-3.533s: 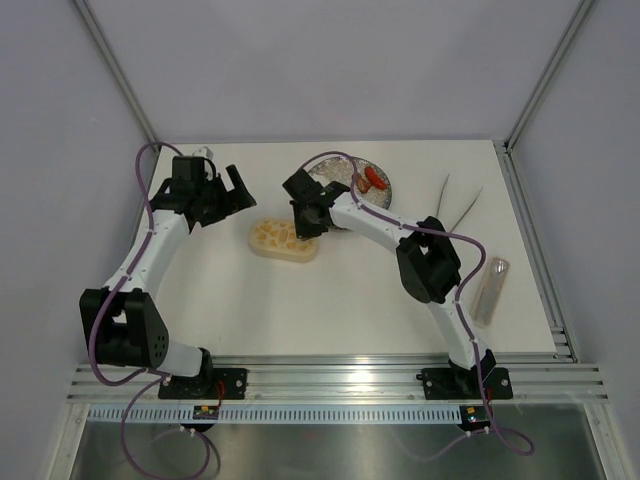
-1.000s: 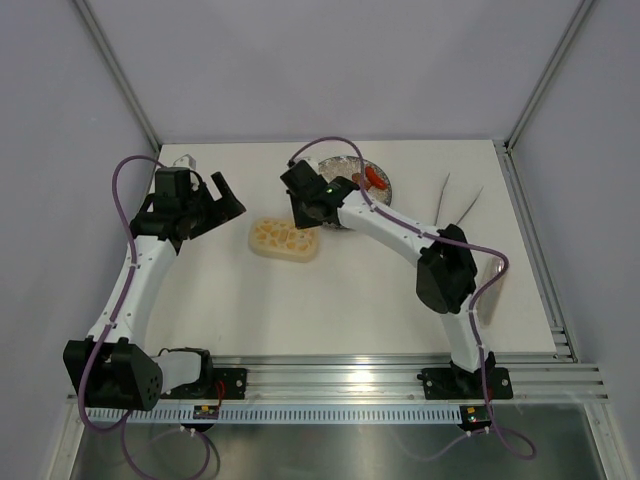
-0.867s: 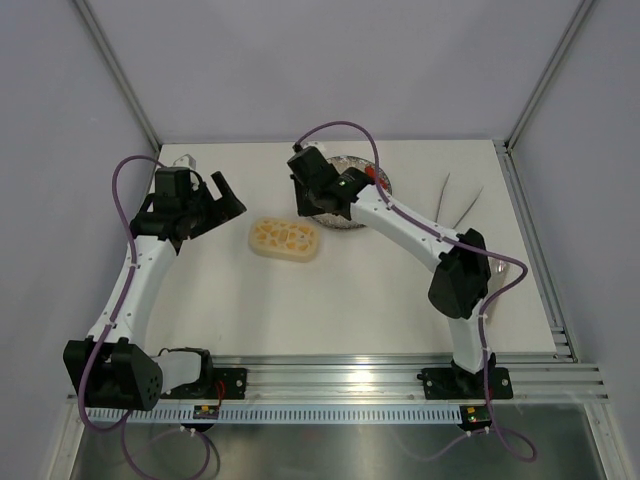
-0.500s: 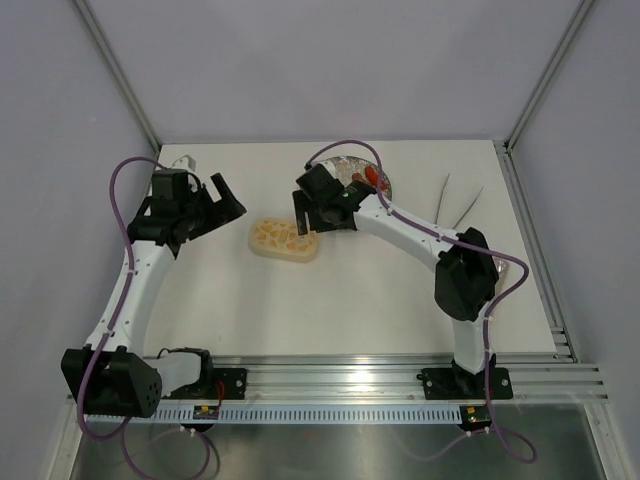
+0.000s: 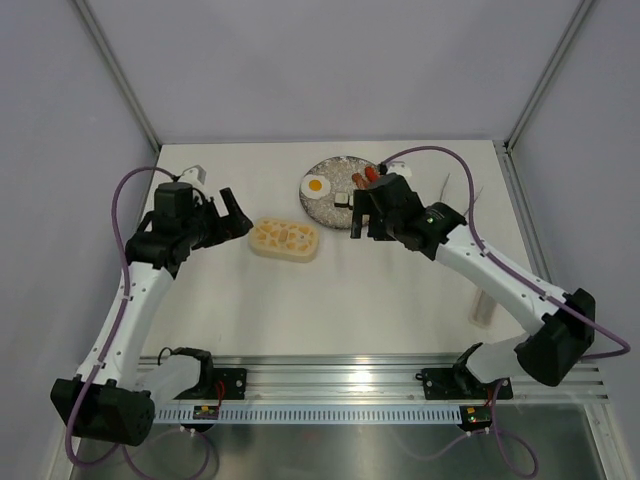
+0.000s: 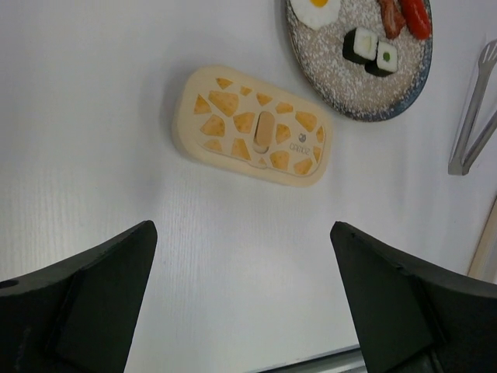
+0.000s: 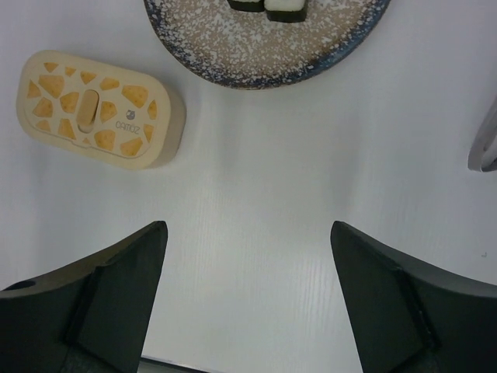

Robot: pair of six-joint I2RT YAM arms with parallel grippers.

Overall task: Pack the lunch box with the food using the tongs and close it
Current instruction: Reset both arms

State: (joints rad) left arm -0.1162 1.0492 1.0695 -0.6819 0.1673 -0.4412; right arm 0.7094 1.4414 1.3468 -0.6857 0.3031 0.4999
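The lunch box lies mid-table with its cream, orange-patched lid on it, also seen in the left wrist view and the right wrist view. The food sits on a round speckled plate: a fried egg, sushi rolls and reddish sausages. The silver tongs lie right of the plate, partly behind my right arm in the top view. My left gripper hovers open left of the box. My right gripper hovers open beside the plate's near right edge. Both are empty.
A clear tube-like container lies near the right edge, partly under my right forearm. A small white piece sits on my left wrist. Grey walls and metal posts enclose the table on three sides.
My right arm has swung right and back from over the plate and box, uncovering the plate, and its gripper has opened. The left arm has shifted slightly toward the box.
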